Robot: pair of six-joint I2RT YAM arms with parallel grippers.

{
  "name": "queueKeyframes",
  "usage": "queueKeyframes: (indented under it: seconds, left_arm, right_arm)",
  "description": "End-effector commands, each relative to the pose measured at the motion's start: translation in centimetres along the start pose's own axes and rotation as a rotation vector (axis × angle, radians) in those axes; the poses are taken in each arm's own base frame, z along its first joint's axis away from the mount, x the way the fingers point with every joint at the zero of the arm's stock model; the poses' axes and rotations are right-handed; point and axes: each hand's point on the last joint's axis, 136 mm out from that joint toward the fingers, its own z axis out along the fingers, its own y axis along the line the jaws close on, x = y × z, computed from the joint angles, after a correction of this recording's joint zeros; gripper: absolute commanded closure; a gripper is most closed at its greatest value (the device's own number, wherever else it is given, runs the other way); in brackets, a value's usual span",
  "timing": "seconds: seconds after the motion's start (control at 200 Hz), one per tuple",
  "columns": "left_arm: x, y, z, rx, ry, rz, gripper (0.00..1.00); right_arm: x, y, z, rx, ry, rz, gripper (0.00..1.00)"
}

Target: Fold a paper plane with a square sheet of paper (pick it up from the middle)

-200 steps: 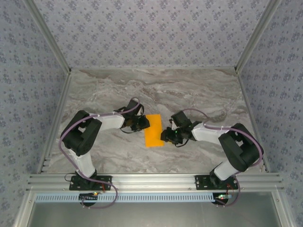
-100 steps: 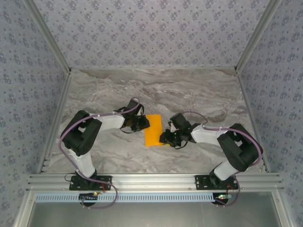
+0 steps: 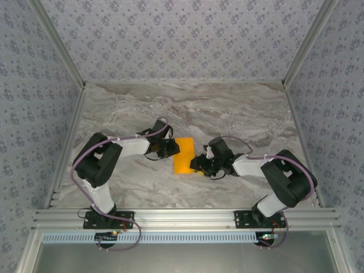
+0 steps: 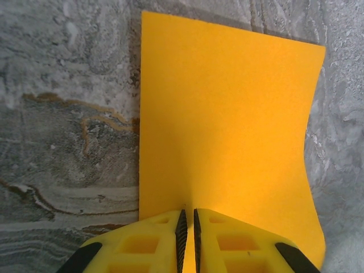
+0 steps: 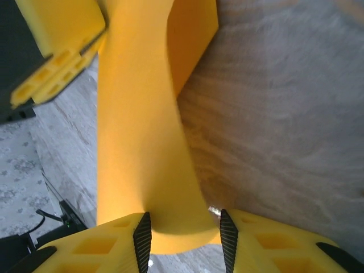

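Note:
The square sheet of paper (image 3: 183, 154) lies folded over into a bright-orange rectangle at the table's middle, between the two grippers. My left gripper (image 3: 172, 149) is at its left edge. In the left wrist view the sheet (image 4: 227, 125) spreads flat ahead, and the left gripper (image 4: 188, 219) is shut on its near edge. My right gripper (image 3: 197, 164) is at the sheet's lower right corner. In the right wrist view the sheet (image 5: 142, 131) bends into a rounded fold. That fold sits between the spread pads of the right gripper (image 5: 184, 234), with a slim gap at the right pad.
The grey marbled table (image 3: 239, 114) stretches bare behind and beside the arms. Patterned walls and metal rails (image 3: 182, 216) enclose it. The left gripper's yellow finger (image 5: 57, 57) shows at the top left of the right wrist view.
The right gripper has crept left toward the sheet and its jaws have widened. The sheet's lower edge has drawn up a little. The left gripper has kept its pinch and place.

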Motion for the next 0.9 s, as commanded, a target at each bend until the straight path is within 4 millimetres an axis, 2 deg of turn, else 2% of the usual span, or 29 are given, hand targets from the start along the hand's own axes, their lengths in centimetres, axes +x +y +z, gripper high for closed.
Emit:
queueKeyframes:
  seconds: [0.0,0.14,0.23,0.46,0.63,0.894]
  left_arm:
    - [2.1,4.1,1.2,-0.143,0.054,-0.036,0.83]
    - [2.1,4.3,1.2,-0.148,0.053,-0.041,0.83]
    - [2.1,4.3,1.2,-0.147,0.052,-0.043,0.84]
    - [2.0,4.3,1.2,-0.147,0.049,-0.044,0.84]
    - [2.0,4.2,1.2,-0.145,0.052,-0.043,0.84]
    - [2.1,4.3,1.2,-0.146,0.053,-0.041,0.84]
  right_arm:
    - [-1.5,1.2,-0.6,-0.067,-0.053,-0.025,0.57]
    - [-2.3,1.5,-0.7,-0.084,-0.06,-0.031,0.57]
    - [-2.1,1.6,-0.6,-0.098,-0.046,-0.031,0.57]
    - [0.2,0.6,-0.1,-0.052,0.035,0.036,0.61]
    - [1.2,-0.2,-0.1,-0.026,0.045,0.117,0.69]
    - [1.1,-0.9,-1.0,0.044,0.01,0.153,0.81]
